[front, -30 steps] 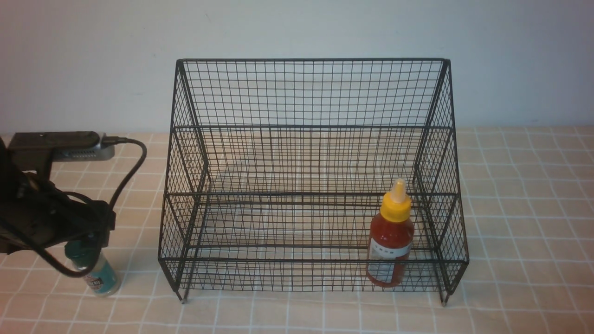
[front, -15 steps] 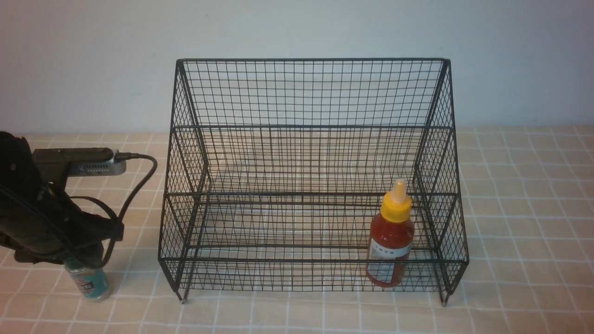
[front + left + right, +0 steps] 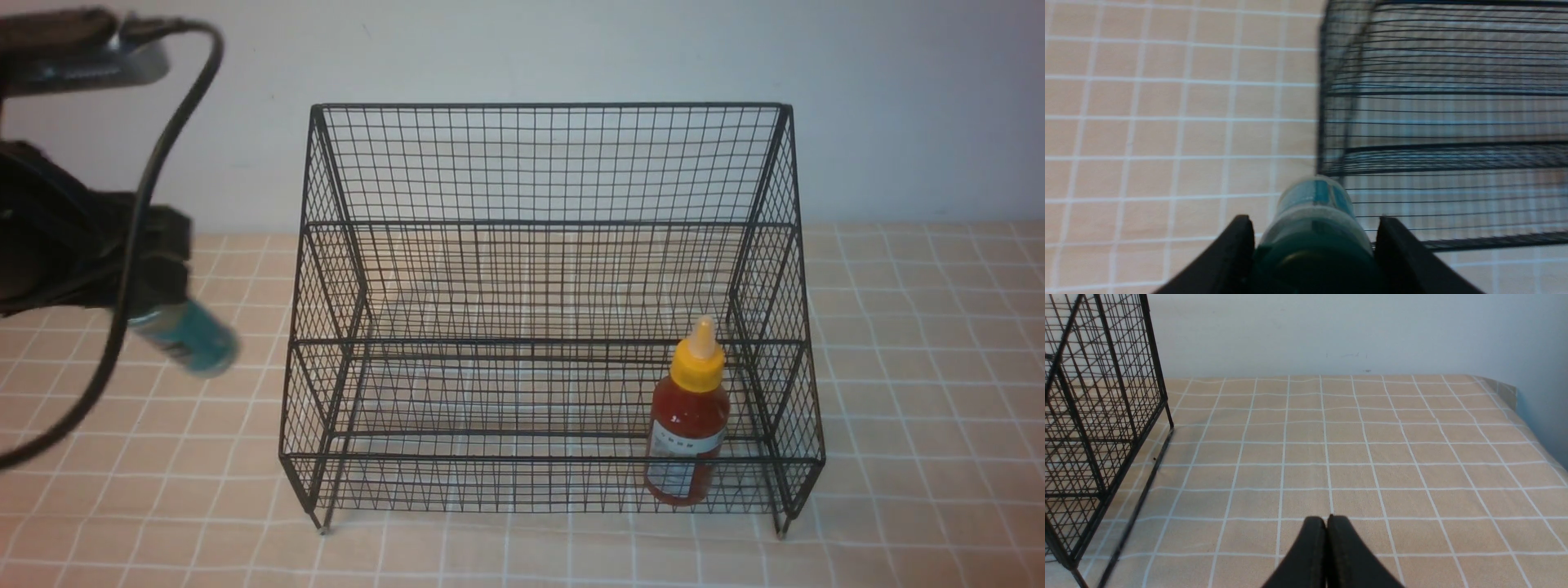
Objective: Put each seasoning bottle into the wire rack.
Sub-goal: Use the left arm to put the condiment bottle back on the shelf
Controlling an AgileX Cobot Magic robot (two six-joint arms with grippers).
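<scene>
I have the shaker jar point(image 3: 1316, 204) in the left tool point(image 3: 159, 286), pinched at the dark green cap end with the jaws set narrow around it. The teal-labelled body sticks out past the fingertips. It hangs clear of the bench point(image 3: 914, 367), tilted, with its base pointing ahead of the tool and downward.

I judge the jar to be light and rigid, with a smooth wall that could slip. Gripped this high, it may swing about the pinch, so I would hold it at the cap or shoulder and move gently.

The left arm is raised with its wrist pitched forward and down. The wire rack point(image 3: 547, 163) is just ahead of the tool and to its right, with the rack's left wall nearest. The red sauce bottle point(image 3: 688, 416) is well apart from this tool. It stands upright on the lowest tier at the rack's far right end, behind the front rail.

The right tool point(image 3: 1327, 522) has its fingers pressed together on nothing. It sits low over bare bench, with the rack's right end to its left.
</scene>
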